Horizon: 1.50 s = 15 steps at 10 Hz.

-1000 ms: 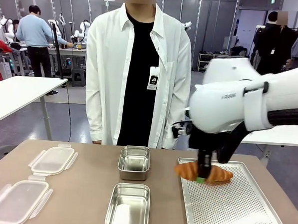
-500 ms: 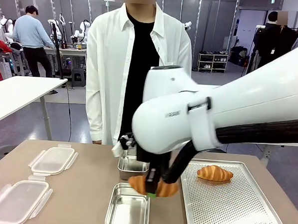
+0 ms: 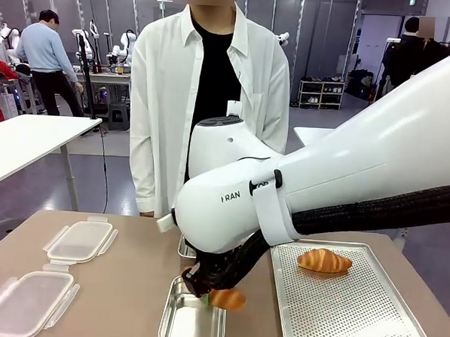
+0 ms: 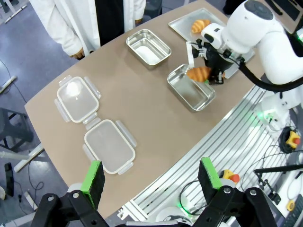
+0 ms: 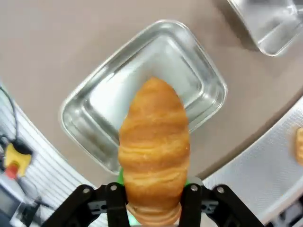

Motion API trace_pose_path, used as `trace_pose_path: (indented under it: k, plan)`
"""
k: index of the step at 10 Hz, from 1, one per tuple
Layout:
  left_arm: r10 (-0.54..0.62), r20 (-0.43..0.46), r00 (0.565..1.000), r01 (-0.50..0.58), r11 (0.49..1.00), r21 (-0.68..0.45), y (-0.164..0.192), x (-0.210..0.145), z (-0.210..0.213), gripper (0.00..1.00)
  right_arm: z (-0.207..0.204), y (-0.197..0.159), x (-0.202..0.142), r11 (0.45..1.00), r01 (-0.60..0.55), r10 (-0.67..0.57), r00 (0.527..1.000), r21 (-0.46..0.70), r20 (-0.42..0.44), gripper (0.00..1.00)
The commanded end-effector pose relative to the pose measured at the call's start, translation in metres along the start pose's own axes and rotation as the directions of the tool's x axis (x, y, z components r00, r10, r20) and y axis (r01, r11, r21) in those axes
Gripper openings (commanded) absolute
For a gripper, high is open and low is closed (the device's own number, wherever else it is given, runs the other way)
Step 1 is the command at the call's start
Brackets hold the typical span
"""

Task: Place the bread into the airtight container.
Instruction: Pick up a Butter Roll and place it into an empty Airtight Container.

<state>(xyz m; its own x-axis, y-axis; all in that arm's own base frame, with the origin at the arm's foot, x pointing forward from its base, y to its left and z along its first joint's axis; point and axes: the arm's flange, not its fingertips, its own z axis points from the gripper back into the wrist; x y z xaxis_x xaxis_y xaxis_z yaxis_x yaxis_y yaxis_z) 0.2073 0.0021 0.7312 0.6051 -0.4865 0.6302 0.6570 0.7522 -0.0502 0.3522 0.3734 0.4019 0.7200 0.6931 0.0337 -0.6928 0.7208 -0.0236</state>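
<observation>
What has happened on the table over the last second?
The right gripper, shut on a croissant, carried it leftward off the tray to just above the near steel container. It has not let go. The other croissant, both lids and the person stayed put.

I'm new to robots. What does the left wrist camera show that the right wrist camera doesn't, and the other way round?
Left wrist camera adds: two plastic lids on the table, the person's white shirt, and the left gripper open, high above it all. Right wrist camera adds: a close look at the right gripper pinching the croissant. Both share: that croissant held above a steel container, the second container and the tray.
</observation>
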Motion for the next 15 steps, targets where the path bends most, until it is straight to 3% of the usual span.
trace_pose_path:
  k: [1,2,3,6,9,13,14,15]
  plan:
    - [-0.016,0.001,1.000,0.016,1.000,-0.011,-0.001,0.001,0.000,1.00,-0.003,0.012,0.013,0.900,0.430,-0.429,0.903,-0.075,0.032,0.39]
    - [-0.016,0.001,1.000,0.016,1.000,-0.011,-0.001,0.001,0.000,1.00,-0.004,0.013,0.017,0.822,0.568,-0.565,0.823,-0.044,0.058,0.39]
    - [-0.016,0.001,1.000,0.016,1.000,-0.011,-0.001,0.001,0.000,1.00,-0.007,0.013,0.018,0.772,0.636,-0.636,0.771,-0.004,0.028,0.39]
    - [-0.016,0.001,1.000,0.016,1.000,-0.011,-0.001,0.001,0.000,1.00,-0.019,0.008,0.025,0.687,0.720,-0.724,0.690,0.099,0.007,0.39]
    - [-0.016,0.001,1.000,0.016,1.000,-0.011,-0.001,0.001,0.000,1.00,-0.041,0.007,0.030,0.696,0.711,-0.712,0.701,0.102,-0.033,0.39]
    - [-0.016,0.001,1.000,0.016,1.000,-0.011,-0.001,0.001,0.000,1.00,-0.073,-0.002,0.030,0.786,0.609,-0.613,0.790,0.105,0.002,0.39]
    - [-0.016,0.001,1.000,0.016,1.000,-0.011,-0.001,0.001,0.000,1.00,-0.075,-0.001,0.031,0.778,0.620,-0.623,0.782,0.106,0.000,0.39]
    - [-0.016,0.001,1.000,0.016,1.000,-0.011,-0.001,0.001,0.000,1.00,-0.077,0.000,0.032,0.770,0.631,-0.633,0.774,0.097,-0.011,0.56]
